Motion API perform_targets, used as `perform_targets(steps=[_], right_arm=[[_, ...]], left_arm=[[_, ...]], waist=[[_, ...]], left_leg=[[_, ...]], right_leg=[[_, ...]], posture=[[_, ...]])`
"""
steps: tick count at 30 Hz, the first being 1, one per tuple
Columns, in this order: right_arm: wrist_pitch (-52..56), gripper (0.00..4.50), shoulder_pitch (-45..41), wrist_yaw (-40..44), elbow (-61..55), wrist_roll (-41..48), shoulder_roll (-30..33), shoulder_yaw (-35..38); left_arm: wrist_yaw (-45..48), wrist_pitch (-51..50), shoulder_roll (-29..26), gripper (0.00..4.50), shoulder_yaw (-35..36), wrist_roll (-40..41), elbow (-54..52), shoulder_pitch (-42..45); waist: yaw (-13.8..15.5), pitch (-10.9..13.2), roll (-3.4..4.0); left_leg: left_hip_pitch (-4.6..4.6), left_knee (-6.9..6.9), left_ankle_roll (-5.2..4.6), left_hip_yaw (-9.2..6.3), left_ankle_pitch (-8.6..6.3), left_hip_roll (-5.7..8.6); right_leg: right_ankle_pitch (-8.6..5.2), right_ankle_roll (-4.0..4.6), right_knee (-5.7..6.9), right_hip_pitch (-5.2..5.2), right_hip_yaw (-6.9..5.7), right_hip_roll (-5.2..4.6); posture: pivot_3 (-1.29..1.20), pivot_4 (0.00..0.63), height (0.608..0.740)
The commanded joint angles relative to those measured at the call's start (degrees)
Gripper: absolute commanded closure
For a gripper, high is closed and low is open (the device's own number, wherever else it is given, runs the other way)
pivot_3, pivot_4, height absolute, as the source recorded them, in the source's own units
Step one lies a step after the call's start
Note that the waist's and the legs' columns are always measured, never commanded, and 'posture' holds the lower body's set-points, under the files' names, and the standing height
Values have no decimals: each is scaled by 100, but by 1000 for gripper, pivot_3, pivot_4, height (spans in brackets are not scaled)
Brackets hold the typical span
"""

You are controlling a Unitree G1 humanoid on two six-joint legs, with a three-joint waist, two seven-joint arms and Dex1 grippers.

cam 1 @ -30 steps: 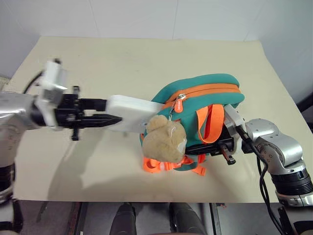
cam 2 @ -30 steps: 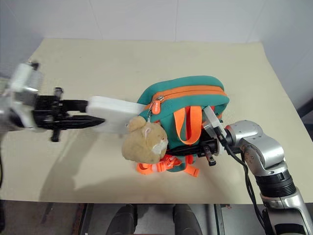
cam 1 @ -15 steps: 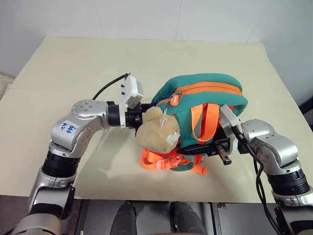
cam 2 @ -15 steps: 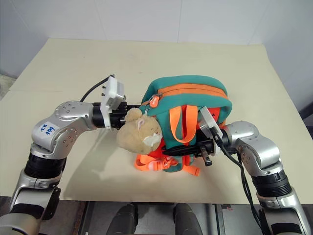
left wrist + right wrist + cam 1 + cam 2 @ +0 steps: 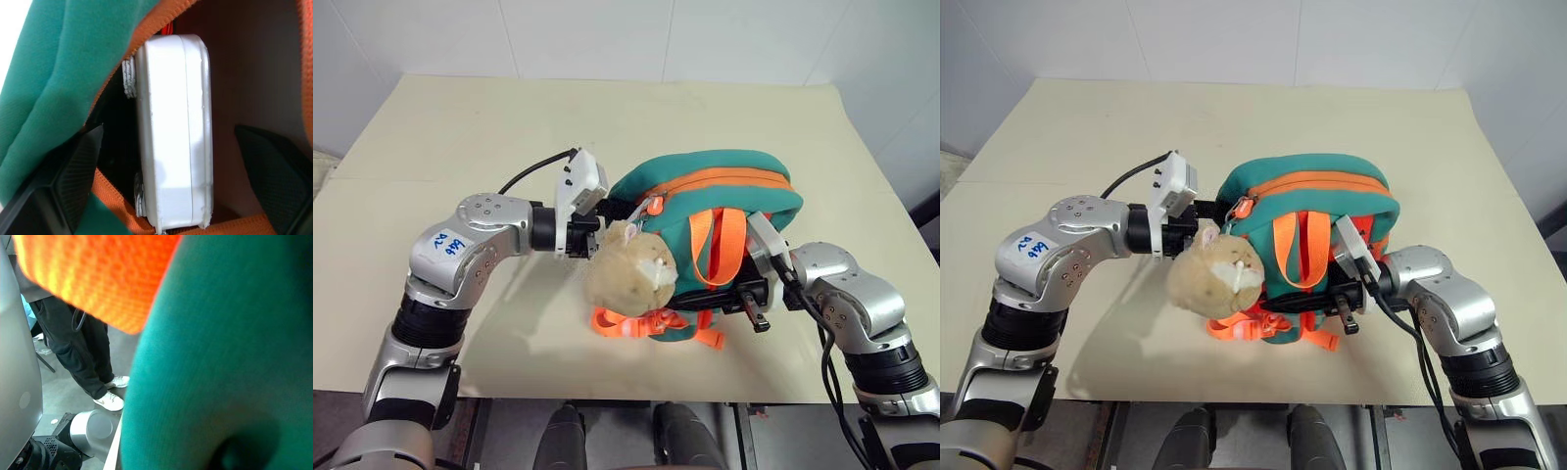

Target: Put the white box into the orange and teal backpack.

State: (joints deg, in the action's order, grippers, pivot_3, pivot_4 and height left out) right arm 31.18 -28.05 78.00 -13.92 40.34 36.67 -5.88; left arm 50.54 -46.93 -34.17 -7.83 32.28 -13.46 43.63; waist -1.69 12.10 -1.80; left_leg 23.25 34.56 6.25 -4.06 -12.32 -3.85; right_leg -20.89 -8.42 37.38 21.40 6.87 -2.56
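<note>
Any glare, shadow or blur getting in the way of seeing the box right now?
Left wrist view: white box crisp, evenly lit, soft sheen; the left fingers beside it are dark and blurred. Right wrist view: backpack fabric close, out of focus. Eye views: sharp, soft shadow on table.

The white box (image 5: 173,132) is inside the orange and teal backpack (image 5: 724,196).

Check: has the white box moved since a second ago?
Yes. It stuck out of the backpack's open side, toward the robot's left; now the box sits inside the backpack, with the left gripper open around it.
</note>
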Motion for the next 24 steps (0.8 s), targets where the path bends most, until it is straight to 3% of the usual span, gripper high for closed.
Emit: perform_targets(steps=[1,6,9,19,24], right_arm=[[-31,4500,-58,-17,-58,-51,-46,-77],[-43,4500,-72,-24,-59,-84,-67,-95],[-32,4500,-79,-62,-80,-89,-93,-78],[-31,4500,-121,-90,-24,-140,-118,-92],[-34,4500,-189,-96,42,-175,-161,-109]], left_arm=[[-126,165,75,12,-25,-181,-89,-10],[-251,377,208,12,-66,-446,58,18],[-110,256,121,12,303,-125,-219,51],[541,-245,-1375,12,1492,632,-723,-573],[504,-321,-1711,12,1948,831,-772,-737]], waist=[[2,0,0],[7,0,0],[6,0,0],[-127,1,1],[-136,1,0]], left_leg=[[0,1,0,0,0,0],[0,4,0,0,0,0],[0,5,0,0,0,1],[0,-28,0,1,0,0],[0,-28,0,1,0,0]], right_leg=[[0,0,0,0,0,0],[1,-1,0,-2,0,0],[2,-2,1,-2,1,0],[-2,3,-10,9,4,0],[-2,3,-11,9,4,0]], posture=[[0,150,740],[0,150,740],[0,150,740],[0,150,740],[0,150,740]])
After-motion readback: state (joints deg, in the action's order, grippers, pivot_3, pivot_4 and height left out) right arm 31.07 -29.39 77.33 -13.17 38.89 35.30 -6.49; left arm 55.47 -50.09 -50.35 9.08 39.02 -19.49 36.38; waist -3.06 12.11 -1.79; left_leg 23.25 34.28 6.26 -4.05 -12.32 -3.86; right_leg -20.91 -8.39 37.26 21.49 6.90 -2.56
